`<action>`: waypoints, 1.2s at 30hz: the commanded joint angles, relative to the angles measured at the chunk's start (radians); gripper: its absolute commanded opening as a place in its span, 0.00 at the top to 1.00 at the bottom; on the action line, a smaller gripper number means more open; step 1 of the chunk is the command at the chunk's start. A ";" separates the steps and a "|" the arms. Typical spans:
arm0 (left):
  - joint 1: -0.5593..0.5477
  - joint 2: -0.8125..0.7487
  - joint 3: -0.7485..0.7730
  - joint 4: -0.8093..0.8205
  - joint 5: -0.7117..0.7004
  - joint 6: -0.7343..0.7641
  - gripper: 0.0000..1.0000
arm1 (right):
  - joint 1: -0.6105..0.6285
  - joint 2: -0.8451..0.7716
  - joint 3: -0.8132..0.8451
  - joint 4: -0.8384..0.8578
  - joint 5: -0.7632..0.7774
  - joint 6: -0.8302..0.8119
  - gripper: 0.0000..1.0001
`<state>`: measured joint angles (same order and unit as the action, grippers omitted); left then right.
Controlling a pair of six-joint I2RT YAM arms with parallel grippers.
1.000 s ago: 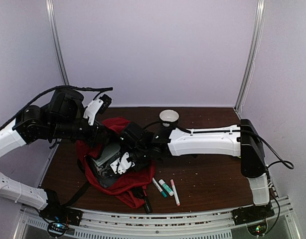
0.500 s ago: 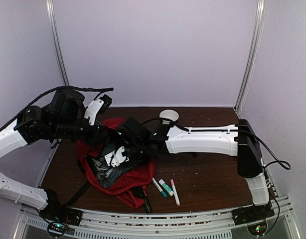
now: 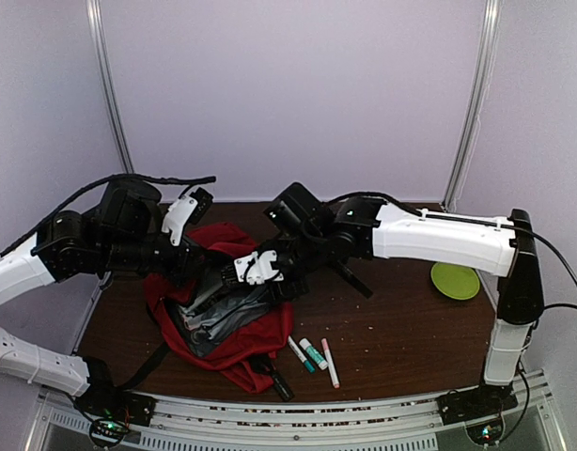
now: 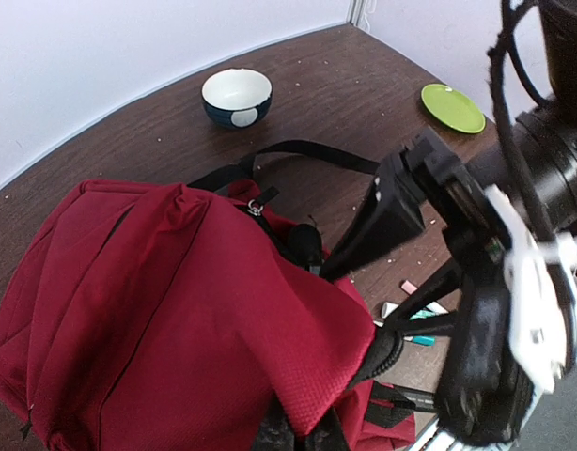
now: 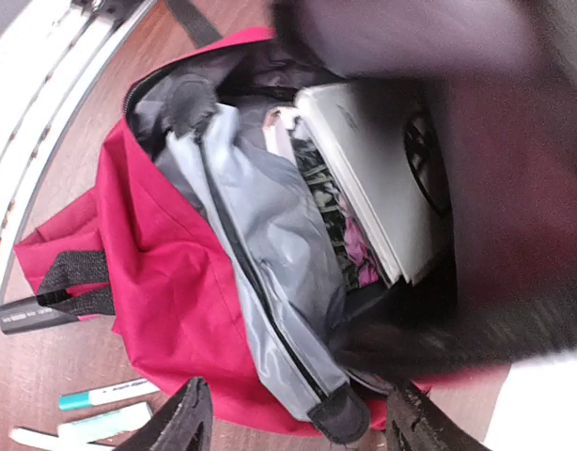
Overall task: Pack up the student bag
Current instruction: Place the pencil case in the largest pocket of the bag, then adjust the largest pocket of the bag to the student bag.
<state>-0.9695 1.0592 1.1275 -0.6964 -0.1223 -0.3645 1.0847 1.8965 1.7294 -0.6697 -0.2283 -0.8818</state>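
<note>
The student bag (image 3: 243, 344) is a red backpack lying open on the table's left half. My left gripper (image 3: 200, 272) is shut on its red upper rim and holds the flap up; in the left wrist view the fabric (image 4: 157, 301) is pinched between the fingers of that gripper (image 4: 303, 430). My right gripper (image 3: 252, 279) hovers open just above the bag's mouth with nothing in it. In the right wrist view this gripper (image 5: 298, 427) looks down into the bag (image 5: 166, 272), at grey lining (image 5: 260, 254) and a white book (image 5: 364, 178) lying inside.
Several pens (image 3: 314, 354) and a black marker (image 3: 274, 381) lie on the table in front of the bag. A green plate (image 3: 455, 280) sits at the right. A white bowl (image 4: 237, 96) stands at the back; in the top view the right arm hides it.
My right gripper has opened and lifted out of the bag towards the back. The right arm has swung up and uncovered the green plate. The left gripper keeps its hold.
</note>
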 commanded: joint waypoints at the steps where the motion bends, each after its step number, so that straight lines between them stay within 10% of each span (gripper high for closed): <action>1: -0.006 -0.034 -0.005 0.069 0.007 0.004 1.00 | -0.113 -0.039 -0.027 0.082 -0.104 0.269 0.40; 6: -0.006 -0.042 -0.011 0.070 0.011 0.010 1.00 | -0.204 0.008 -0.026 0.175 -0.050 0.567 0.39; 29: -0.006 0.009 -0.024 0.217 0.081 -0.018 1.00 | -0.218 0.341 0.253 0.043 0.154 0.910 0.18; 36: -0.007 0.024 -0.059 0.257 0.190 -0.032 1.00 | -0.240 0.346 0.207 0.026 0.112 0.976 0.43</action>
<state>-0.9695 1.0782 1.0748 -0.5770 -0.0494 -0.3809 0.8661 2.2498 1.9633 -0.6106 -0.1307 0.0357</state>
